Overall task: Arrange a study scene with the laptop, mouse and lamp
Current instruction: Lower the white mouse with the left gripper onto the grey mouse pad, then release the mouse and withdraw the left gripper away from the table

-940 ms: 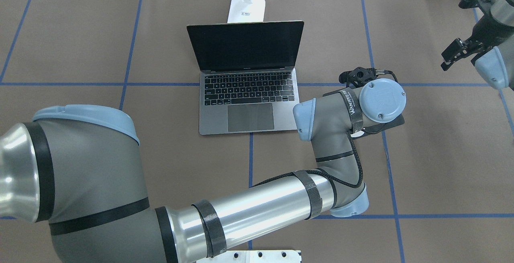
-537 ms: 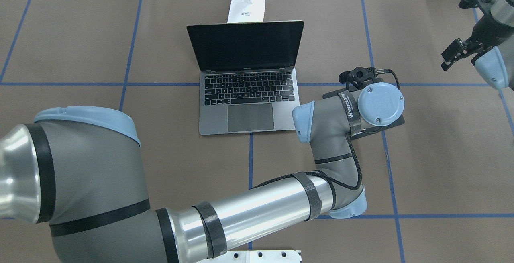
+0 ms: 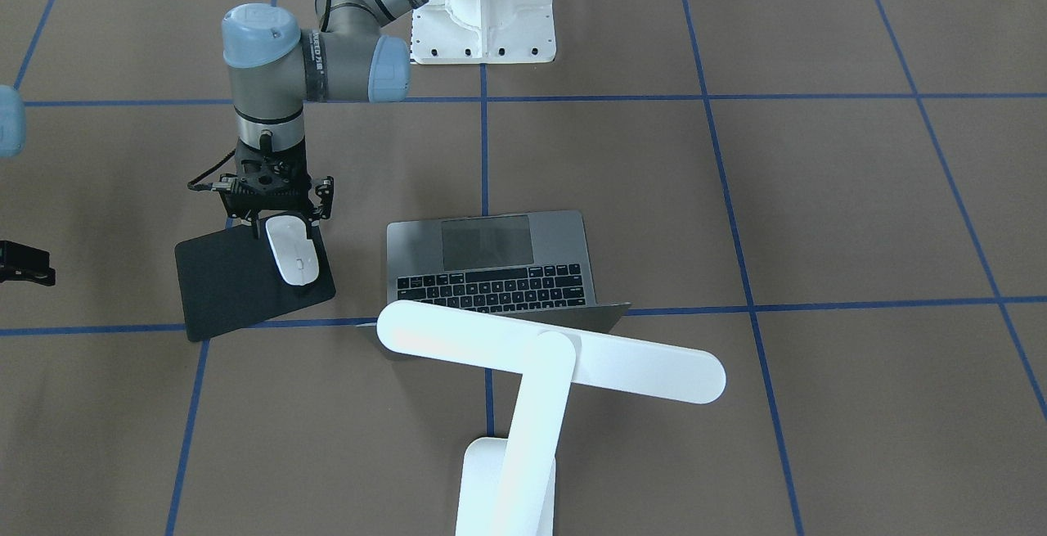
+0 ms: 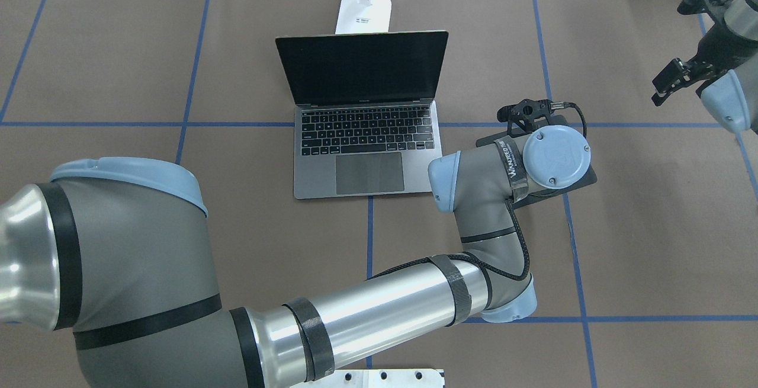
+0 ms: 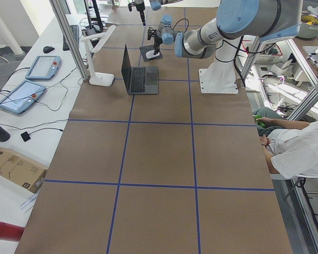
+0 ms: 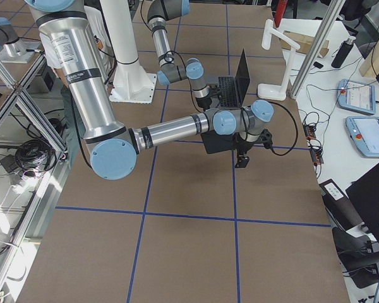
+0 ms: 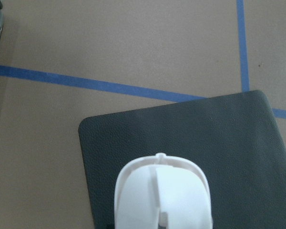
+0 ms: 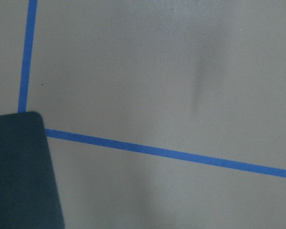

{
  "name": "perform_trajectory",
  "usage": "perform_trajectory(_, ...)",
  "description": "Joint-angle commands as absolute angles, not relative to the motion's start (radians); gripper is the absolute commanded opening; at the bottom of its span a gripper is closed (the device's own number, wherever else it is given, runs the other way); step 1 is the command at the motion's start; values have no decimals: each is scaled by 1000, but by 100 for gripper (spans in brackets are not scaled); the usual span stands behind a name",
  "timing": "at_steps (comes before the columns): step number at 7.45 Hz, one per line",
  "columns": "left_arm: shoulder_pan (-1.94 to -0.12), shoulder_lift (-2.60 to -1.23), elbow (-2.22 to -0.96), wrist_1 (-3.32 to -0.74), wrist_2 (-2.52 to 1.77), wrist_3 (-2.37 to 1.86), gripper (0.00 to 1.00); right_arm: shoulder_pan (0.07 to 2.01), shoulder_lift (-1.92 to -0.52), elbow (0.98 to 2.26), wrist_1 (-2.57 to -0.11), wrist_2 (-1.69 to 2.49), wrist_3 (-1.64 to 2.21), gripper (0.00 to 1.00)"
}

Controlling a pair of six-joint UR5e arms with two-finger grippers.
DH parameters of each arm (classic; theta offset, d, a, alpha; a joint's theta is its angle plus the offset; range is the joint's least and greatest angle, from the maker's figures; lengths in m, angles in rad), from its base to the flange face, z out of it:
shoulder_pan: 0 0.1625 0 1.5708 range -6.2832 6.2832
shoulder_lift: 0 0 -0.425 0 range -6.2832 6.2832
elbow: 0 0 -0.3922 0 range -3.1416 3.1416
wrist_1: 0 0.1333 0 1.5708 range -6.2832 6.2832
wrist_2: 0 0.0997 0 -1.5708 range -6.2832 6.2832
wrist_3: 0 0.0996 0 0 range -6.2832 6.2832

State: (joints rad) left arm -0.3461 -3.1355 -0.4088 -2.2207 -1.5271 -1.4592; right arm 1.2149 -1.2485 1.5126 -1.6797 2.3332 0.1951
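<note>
Nearest the robot's edge of the counter (image 4: 651,246), the left arm reaches across toward the right edge. Its left tool (image 3: 282,217) slants down over a black mat (image 3: 221,295), which lies a little askew just to the right of the laptop (image 4: 367,157).

The mouse (image 3: 293,254) lies lengthwise over the mat, on the half nearer the laptop, and its robot-ward end is tucked between the tool's jaws. The jaws are opening and seem to be letting go of that end. Neither the front view nor the wrist view shows whether the mouse already rests on the mat or hangs just above it.

Farther out, the laptop stands open midway between the left and right edges, with its keyboard and trackpad toward the robot and its screen dark.

Behind it, at the far edge, stands the lamp (image 3: 550,356). Its base is just beyond the lid and its long bar head reaches over the back of the laptop.

Toward the far right corner the right tool (image 4: 669,80) hangs above the counter, well apart from everything. Nothing shows in it, and I cannot tell how far open it is.

By my reading the scene is almost set, with the laptop open, the lamp placed and the mouse at its mat. What seems left is to finish letting go of the mouse and draw the arm clear.
</note>
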Motion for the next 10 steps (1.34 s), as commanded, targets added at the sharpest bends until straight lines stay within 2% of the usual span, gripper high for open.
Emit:
perform_trajectory(1, -348, -3135, -410, -2236, -1526, -1460, 88, 1215, -1247, 1513, -1680, 2333, 195, 99)
perform_trajectory(3, -357, -3135, -435, -2229, -1540, -1451, 88, 1215, -1244, 1514, -1678, 2333, 195, 99)
perform_trajectory(4, -386, -3129, -489, -2176, -1587, -1448, 88, 1215, -1241, 1514, -1678, 2333, 196, 99)
perform_trajectory(5, -428, -3097, -620, -2022, -1679, -1447, 88, 1215, -1241, 1514, -1678, 2332, 196, 99)
perform_trajectory(7, -468, -2856, -1008, -1846, -1787, -1369, 88, 1230, -1246, 1517, -1678, 2332, 192, 99)
perform_trajectory(9, -585, -2689, -1212, -1744, -1950, -1220, 88, 1256, -1247, 1525, -1678, 2332, 198, 99)
perform_trajectory(10, -657, -2534, -1367, -1717, -2047, -1141, 88, 1262, -1247, 1525, -1678, 2332, 199, 99)
